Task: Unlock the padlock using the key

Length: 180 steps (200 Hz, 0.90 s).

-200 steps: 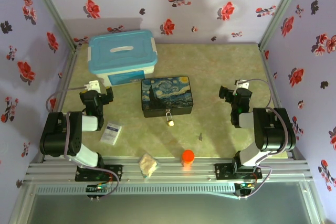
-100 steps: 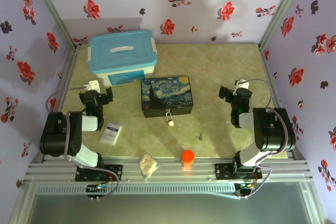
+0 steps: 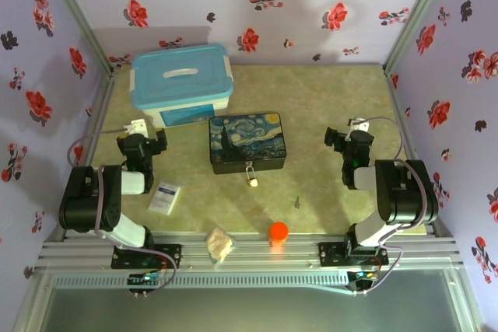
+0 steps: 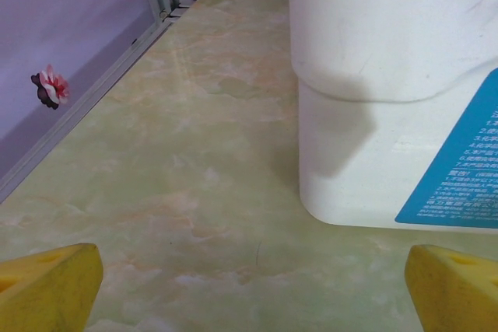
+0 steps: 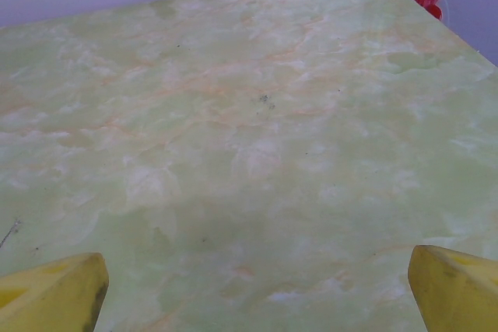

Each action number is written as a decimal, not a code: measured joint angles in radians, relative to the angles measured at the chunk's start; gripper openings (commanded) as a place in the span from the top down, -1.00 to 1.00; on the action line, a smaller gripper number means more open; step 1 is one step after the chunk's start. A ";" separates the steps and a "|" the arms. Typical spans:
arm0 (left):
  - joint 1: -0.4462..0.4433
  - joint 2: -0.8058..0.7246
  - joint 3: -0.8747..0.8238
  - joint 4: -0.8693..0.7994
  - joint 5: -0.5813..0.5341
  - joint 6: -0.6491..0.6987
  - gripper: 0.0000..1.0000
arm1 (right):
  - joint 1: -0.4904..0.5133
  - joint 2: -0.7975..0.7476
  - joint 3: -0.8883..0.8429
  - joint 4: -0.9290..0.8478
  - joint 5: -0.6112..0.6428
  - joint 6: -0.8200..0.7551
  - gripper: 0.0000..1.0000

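Label (image 4: pixel 459 180) on bin (image 4: pixel 373 52): txt unreadable.

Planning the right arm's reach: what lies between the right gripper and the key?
Nothing: in the top view, the table from right gripper to key is bare.

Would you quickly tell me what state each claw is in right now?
Left claw: open, holding nothing.
Right claw: open, holding nothing.

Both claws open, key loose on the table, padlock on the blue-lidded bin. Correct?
No. Top view: the padlock is at the near side of the painted tin, not on the blue-lidded bin. Rest holds: left claw, right claw open, key loose on the table.
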 measured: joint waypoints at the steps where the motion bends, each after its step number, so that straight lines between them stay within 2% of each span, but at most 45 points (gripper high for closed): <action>1: 0.000 0.000 0.000 0.000 0.000 0.000 -1.00 | 0.000 0.000 0.000 0.000 0.000 0.000 -0.99; 25: 0.002 -0.040 -0.002 -0.029 -0.002 -0.002 -0.99 | 0.000 -0.052 0.000 -0.048 0.000 0.000 -0.99; 57: 0.003 -0.217 0.023 -0.188 -0.058 -0.034 -1.00 | 0.000 -0.219 0.009 -0.167 -0.010 0.000 -0.99; 91: 0.005 -0.374 0.122 -0.418 -0.074 -0.230 -1.00 | 0.000 -0.425 0.104 -0.428 -0.054 0.068 -0.99; 108: 0.008 -0.441 0.131 -0.474 0.001 -0.336 -0.99 | 0.000 -0.531 0.148 -0.564 -0.075 0.175 -0.99; 125: 0.013 -0.494 0.090 -0.462 0.110 -0.433 -1.00 | -0.002 -0.618 0.175 -0.701 -0.116 0.267 -0.99; 139: 0.013 -0.528 0.047 -0.465 0.201 -0.507 -0.99 | -0.003 -0.675 0.182 -0.793 -0.192 0.315 -0.99; 163: 0.001 -0.571 0.039 -0.568 0.331 -0.584 -1.00 | -0.005 -0.731 0.181 -0.903 -0.330 0.389 -0.99; 180: -0.044 -0.611 0.059 -0.667 0.382 -0.602 -0.99 | 0.003 -0.760 0.181 -0.974 -0.384 0.431 -0.77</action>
